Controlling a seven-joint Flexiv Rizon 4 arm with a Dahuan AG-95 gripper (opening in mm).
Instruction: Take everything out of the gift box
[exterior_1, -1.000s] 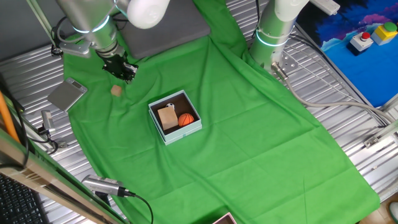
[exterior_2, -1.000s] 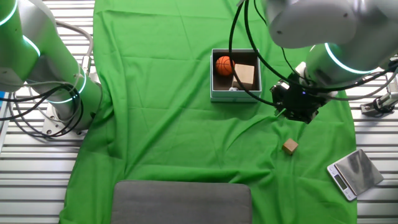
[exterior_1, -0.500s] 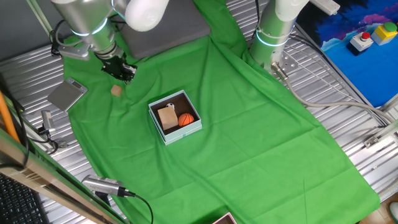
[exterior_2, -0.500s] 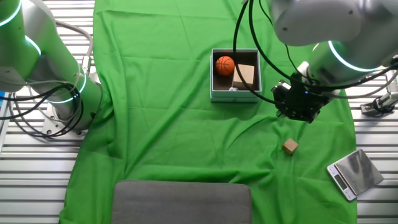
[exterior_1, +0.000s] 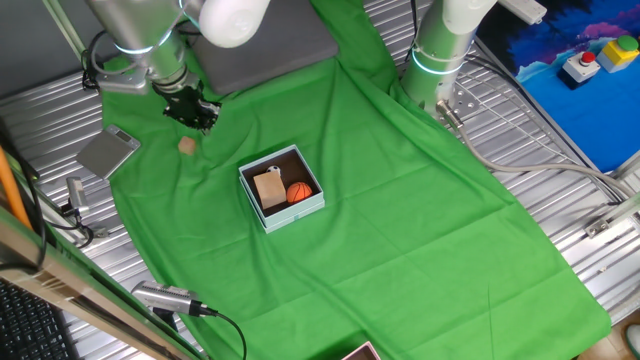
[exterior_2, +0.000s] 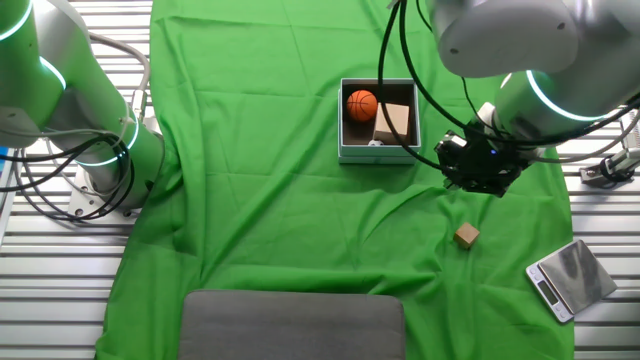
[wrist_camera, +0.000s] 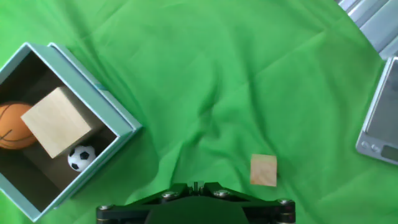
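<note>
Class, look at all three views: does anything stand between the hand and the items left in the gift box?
Nothing visible does. The hand hangs beside the gift box, whose open top leaves everything uncovered.

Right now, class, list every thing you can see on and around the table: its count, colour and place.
box: one, pale blue outside, dark inside, mid-cloth.
basketball: one, orange, in the box.
large block: one, tan, in the box, beside the basketball.
soccer ball: one, black-and-white, in the box, by the large block.
small block: one, tan, on the cloth outside the box.
cloth: one, green, over the table.
scale: one, silver, off the cloth's corner.
pad: one, grey, at the cloth's edge.
gripper: one, black, above the cloth between box and small block; jaws unclear.
</note>
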